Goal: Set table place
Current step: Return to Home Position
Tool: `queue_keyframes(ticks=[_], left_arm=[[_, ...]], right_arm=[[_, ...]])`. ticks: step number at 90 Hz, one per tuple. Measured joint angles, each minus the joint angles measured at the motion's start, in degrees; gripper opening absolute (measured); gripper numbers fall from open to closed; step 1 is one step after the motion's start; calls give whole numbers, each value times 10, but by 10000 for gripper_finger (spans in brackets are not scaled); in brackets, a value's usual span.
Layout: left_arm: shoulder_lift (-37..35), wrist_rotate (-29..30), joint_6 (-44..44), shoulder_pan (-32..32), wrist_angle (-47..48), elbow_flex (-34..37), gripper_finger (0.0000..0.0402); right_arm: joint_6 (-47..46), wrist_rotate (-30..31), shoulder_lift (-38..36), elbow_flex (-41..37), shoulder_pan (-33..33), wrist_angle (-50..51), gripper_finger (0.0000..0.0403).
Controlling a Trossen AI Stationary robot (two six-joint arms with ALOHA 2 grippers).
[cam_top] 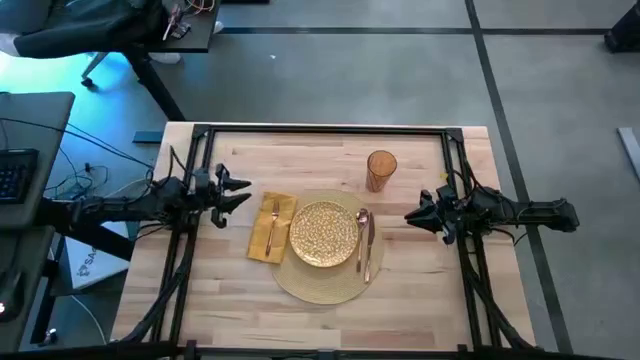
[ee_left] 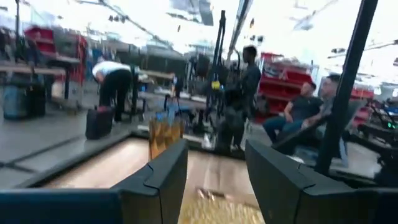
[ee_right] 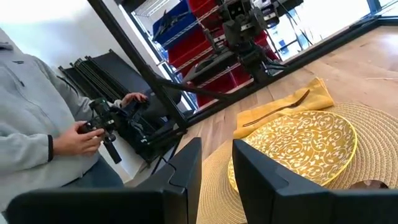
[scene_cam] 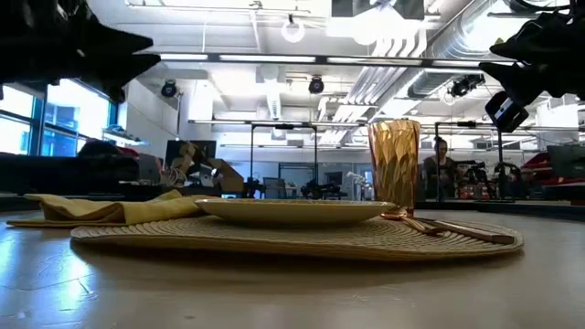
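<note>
L tool: fingers apart, holds nothing, up off the counter, just left of the napkin. R tool: fingers a little apart, empty too, near the spoon & knife. Btwn them lies the table place, w/ the plate in its middle. The glass stands farther back, nearer the R tool. Both arms are about home already, so I think each arm should stay where it is.
</note>
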State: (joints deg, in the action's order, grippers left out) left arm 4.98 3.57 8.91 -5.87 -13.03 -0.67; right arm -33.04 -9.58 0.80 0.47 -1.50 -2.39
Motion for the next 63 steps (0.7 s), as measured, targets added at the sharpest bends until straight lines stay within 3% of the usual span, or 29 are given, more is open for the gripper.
queue_keyframes(ticks=[17, 63], left_arm=[[-49, -25, 52, -22, 134, -1, 147], [-46, -39, 30, -27, 133, -3, 147]], right_arm=[[0, 0, 0, 0, 0, 0, 74], [0, -2, 0, 0, 0, 2, 74]])
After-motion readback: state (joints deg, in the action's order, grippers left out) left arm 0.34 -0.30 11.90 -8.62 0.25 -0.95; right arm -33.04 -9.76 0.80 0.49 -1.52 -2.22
